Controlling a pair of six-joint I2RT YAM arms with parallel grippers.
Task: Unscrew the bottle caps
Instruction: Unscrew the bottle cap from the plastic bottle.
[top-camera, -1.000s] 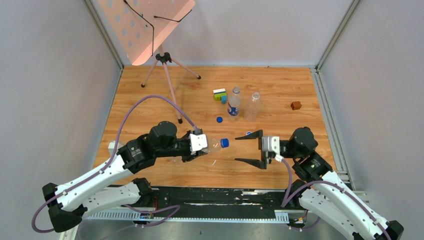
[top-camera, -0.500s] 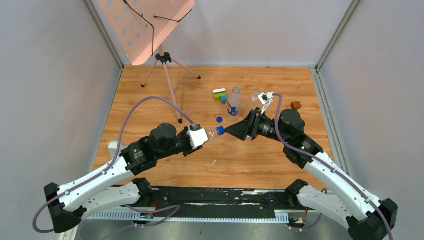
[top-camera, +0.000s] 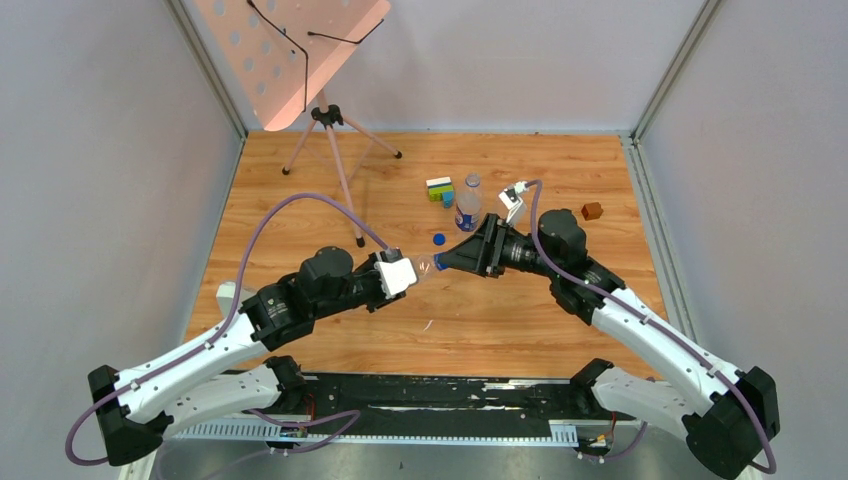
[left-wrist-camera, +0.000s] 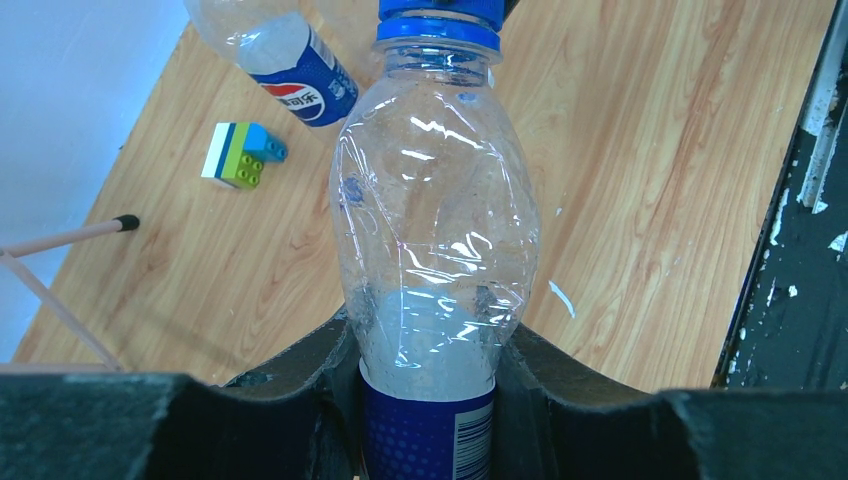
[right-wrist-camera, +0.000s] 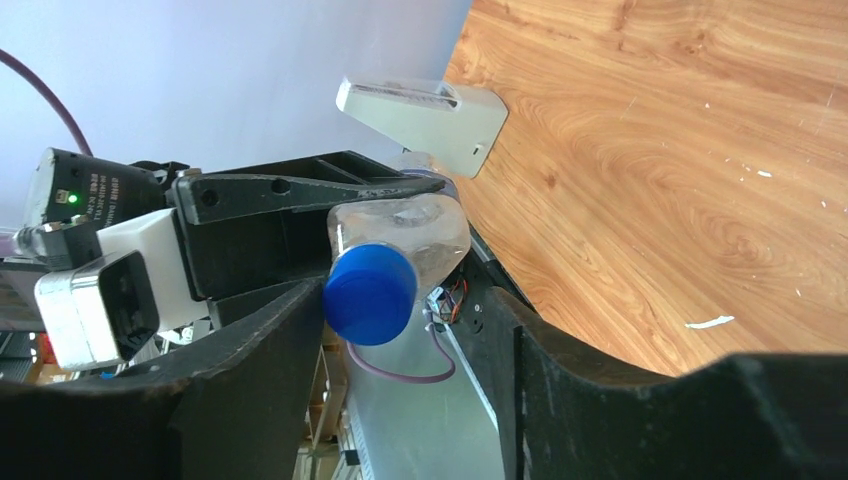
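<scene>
My left gripper (left-wrist-camera: 430, 345) is shut on a clear crinkly bottle (left-wrist-camera: 435, 230), just above its blue label. The bottle lies level over the table and points at the right arm. Its blue cap (right-wrist-camera: 370, 293) sits between the fingers of my right gripper (right-wrist-camera: 400, 340). That gripper is open: the cap lies against one finger (right-wrist-camera: 250, 360), with a clear gap to the other. In the top view the right gripper (top-camera: 446, 259) meets the bottle (top-camera: 424, 266) mid-table. A second, blue-labelled bottle (top-camera: 468, 208) stands upright behind. A loose blue cap (top-camera: 438, 239) lies on the wood.
A toy block cluster (top-camera: 440, 189) sits beside the standing bottle, and a small brown cube (top-camera: 592, 211) lies at the right. A tripod stand (top-camera: 330, 130) with a perforated pink board occupies the back left. Grey walls close in the table (top-camera: 300, 200).
The right arm has swung from the table's front up to the bottle's cap and turned its wrist, and its jaws have narrowed a little. The left gripper has shifted the bottle slightly back.
</scene>
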